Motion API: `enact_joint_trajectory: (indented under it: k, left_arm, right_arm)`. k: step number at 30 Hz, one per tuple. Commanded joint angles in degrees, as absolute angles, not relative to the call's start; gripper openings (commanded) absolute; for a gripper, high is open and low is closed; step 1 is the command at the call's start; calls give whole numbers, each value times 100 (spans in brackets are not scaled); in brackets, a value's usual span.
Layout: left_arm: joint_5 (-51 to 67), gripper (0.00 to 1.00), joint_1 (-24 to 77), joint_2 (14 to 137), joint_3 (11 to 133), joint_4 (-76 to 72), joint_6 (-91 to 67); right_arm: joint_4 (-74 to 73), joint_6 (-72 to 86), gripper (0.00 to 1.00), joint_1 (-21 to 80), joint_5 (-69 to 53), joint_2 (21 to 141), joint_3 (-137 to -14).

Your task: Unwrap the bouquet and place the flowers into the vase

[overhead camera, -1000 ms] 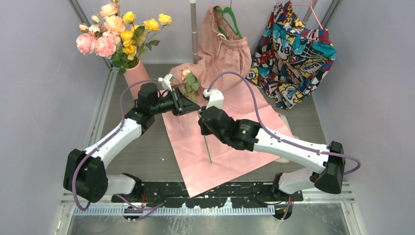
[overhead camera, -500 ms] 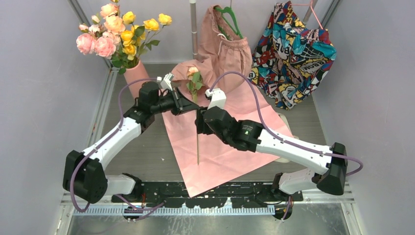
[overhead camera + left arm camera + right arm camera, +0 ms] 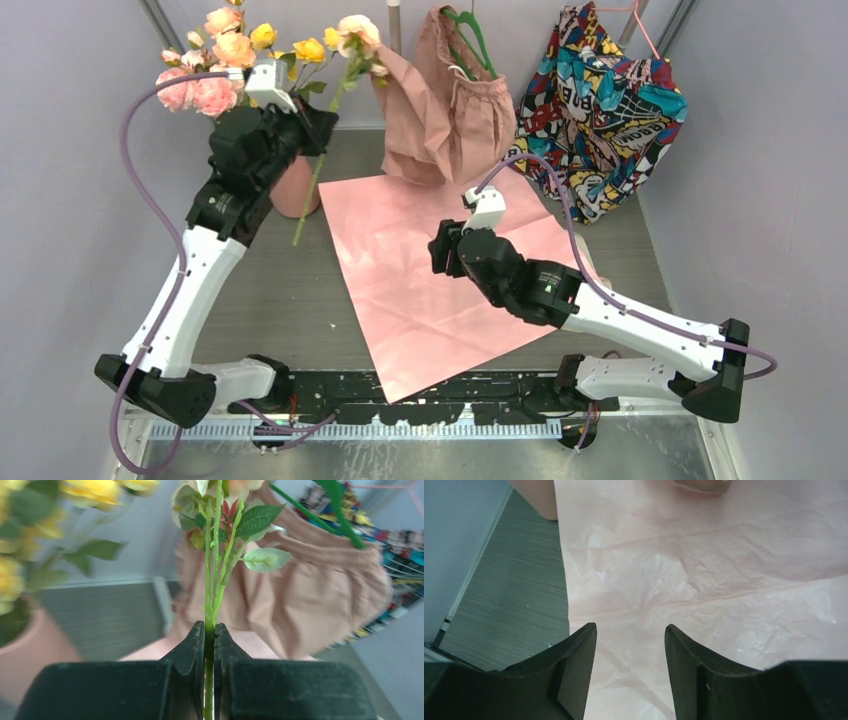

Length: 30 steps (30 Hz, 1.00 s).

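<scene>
We hold one flower stem (image 3: 311,190) pinched in the left gripper (image 3: 210,630). The stem is near upright, its lower end beside the vase (image 3: 283,195) at the table's far left corner. The right gripper (image 3: 629,635), jaws spread, hovers empty over the paper (image 3: 430,300).

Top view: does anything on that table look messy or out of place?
Only the pink wrapping paper: it lies unfolded, creased and skewed across the table. One flower stem hangs tilted outside the vase, pinched in the left gripper. That looks like a step not yet finished rather than a mishap.
</scene>
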State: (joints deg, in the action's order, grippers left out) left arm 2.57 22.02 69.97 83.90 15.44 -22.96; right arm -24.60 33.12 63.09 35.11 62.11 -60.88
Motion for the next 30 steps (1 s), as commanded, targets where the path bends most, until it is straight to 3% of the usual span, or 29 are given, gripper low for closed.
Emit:
enact_joint_trajectory:
  k: [1,10,17,21,26,30]
  left_arm:
    - [-972,0,1795,7140,9190,1684,-1196]
    - [-1480,0,1714,6341,9924,2383,-797]
    - [-1440,0,1714,5846,8105,-367,-323]
    - [-982,0,1670,6258,7921,-832,-420]
    - [659,0,1673,6380,7767,-546,-1700]
    - [897,0,1671,6343,7009,-1307,-2138]
  right_arm:
    - [-2400,3305,58,6248,3755,5939,-5980]
    - [-2172,3349,57,6082,3561,5888,-5753]
    - [-2049,3364,56,6073,3394,6173,-5763]
    - [-2017,3344,56,6038,3281,6232,-5686]
    - [-1701,3302,57,5967,2553,6463,-5874]
    - [-1450,3342,59,5975,1626,6786,-6344]
